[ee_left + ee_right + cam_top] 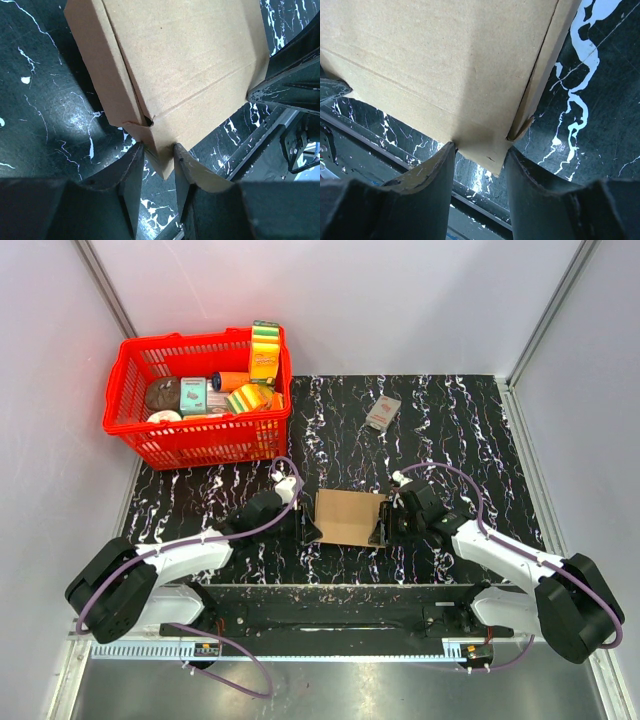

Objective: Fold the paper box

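Note:
The paper box [348, 517] is a slim brown cardboard box lying between my two arms near the table's front edge. My left gripper [309, 525] is at its left end and my right gripper [386, 524] at its right end. In the left wrist view the box [185, 60] has one corner wedged between the fingers, and the left gripper [159, 148] is shut on it. A narrow side flap [102, 70] is folded up along the box's edge. In the right wrist view the right gripper [480, 149] is shut on the opposite corner of the box [435, 65], both fingers touching cardboard.
A red basket [128, 380] full of groceries stands at the back left. A small grey-and-red packet [382, 412] lies at the back centre. The black marbled tabletop [460, 430] is walled in by white panels. A metal rail [330, 600] runs along the near edge.

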### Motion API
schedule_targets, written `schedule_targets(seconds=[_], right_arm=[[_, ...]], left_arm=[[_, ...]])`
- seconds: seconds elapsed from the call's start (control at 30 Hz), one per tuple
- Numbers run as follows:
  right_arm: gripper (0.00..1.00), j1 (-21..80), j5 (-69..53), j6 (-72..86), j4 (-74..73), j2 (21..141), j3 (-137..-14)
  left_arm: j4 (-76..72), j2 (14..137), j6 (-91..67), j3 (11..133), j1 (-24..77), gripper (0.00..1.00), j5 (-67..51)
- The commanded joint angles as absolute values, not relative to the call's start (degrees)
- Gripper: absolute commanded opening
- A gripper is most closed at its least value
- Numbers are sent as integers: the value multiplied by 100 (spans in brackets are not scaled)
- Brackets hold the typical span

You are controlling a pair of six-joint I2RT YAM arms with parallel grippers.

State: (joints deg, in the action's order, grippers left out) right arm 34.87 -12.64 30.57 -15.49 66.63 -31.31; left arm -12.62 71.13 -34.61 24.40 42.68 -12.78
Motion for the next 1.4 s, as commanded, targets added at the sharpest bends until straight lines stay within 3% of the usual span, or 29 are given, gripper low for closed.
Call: schedule_targets(seconds=[0.0, 0.67, 0.97, 1.17, 1.37], right_arm=[[49, 3533, -1617, 3243, -1063, 6609, -3349], [49, 3533, -1670, 3270, -1099, 6548, -3401], [53, 3533, -1529, 3147, -1397, 6425, -3489], [63, 3533, -1178, 2997, -1994, 6249, -3744], [70, 3533, -976, 2909, -2346, 6187, -3937]], left_arm=[[-2188, 7128, -3700, 2540, 4307, 33, -1889], [-2611, 7172, -3990, 2329, 4192, 29, -2171], [-1381, 6926, -3516, 2549, 4192, 43, -1723], [-827, 6777, -3375, 2628, 4131, 65, -1591], [-133, 6478, -3243, 2707, 4078, 74, -1485]])
